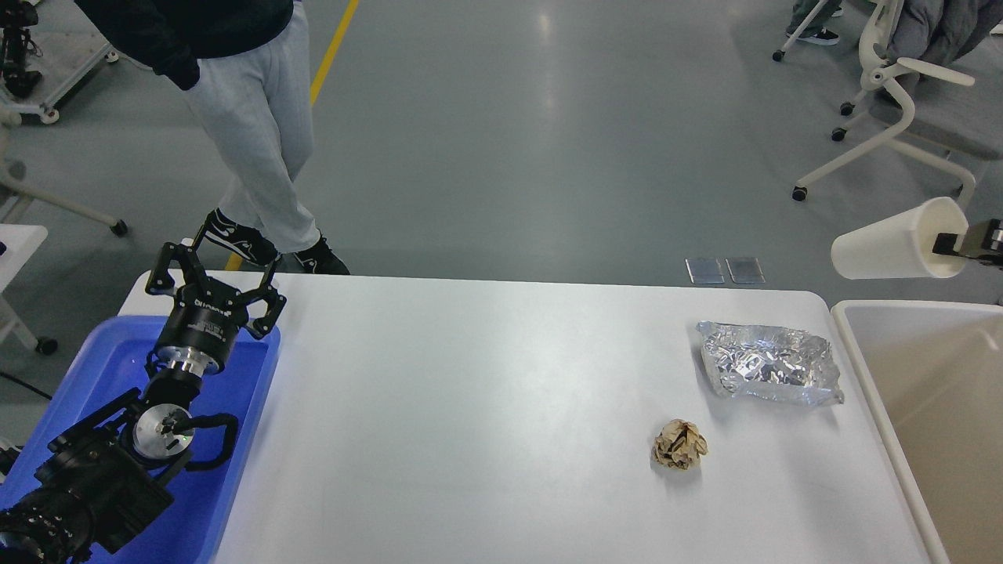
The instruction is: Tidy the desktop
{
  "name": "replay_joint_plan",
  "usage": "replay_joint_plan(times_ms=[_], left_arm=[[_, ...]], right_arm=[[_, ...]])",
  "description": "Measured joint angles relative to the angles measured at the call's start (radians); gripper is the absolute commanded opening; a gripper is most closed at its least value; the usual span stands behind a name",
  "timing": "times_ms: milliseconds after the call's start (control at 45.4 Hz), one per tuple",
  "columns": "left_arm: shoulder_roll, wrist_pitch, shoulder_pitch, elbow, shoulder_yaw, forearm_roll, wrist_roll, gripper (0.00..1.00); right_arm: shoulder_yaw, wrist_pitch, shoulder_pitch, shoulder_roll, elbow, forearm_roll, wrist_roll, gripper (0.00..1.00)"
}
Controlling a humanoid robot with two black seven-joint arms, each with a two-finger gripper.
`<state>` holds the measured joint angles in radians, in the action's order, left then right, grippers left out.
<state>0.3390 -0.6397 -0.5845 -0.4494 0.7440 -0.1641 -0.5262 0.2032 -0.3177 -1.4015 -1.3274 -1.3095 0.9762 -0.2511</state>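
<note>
— What do you see behind the table?
— Grey glossy floor (509,141) with a yellow line (333,51). A person (251,117) stands at your far left, white chairs (909,102) at your far right, two metal plates (725,270) set in the floor.

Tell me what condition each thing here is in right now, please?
left gripper: open, empty, above the blue tray.
right gripper: shut on the white paper cup, held sideways above the beige bin.
foil bag: crumpled, lying flat on the desktop.
brown paper ball: crumpled, on the desktop.
</note>
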Motion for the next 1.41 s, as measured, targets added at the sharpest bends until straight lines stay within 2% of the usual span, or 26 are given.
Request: replay_joint_plan(times_ms=[264, 573, 727, 947, 1167, 1410], left_arm=[[0.000, 0.001, 0.000, 0.000, 0.000, 0.000, 0.000, 1.00], [0.000, 0.002, 0.001, 0.000, 0.000, 0.000, 0.000, 1.00], [0.000, 0.001, 0.001, 0.000, 0.000, 0.000, 0.000, 1.00], [0.000, 0.002, 0.000, 0.000, 0.000, 0.000, 0.000, 1.00], [0.000, 0.002, 0.000, 0.000, 0.000, 0.000, 0.000, 1.00], [0.000, 0.002, 0.000, 0.000, 0.000, 0.000, 0.000, 1.00]], right_arm=[[0.005, 0.182, 0.190, -0.053, 0.063, -0.286, -0.019, 0.00], [0.005, 0.353, 0.409, -0.008, 0.152, -0.689, -0.026, 0.00], [-0.005, 0.417, 0.522, 0.071, 0.228, -0.867, -0.028, 0.00], [-0.074, 0.453, 0.684, 0.213, 0.380, -1.050, -0.029, 0.00], [-0.227, 0.457, 0.858, 0.384, 0.586, -1.126, -0.024, 0.00], [-0.311, 0.454, 0.944, 0.572, 0.824, -1.155, -0.020, 0.00]])
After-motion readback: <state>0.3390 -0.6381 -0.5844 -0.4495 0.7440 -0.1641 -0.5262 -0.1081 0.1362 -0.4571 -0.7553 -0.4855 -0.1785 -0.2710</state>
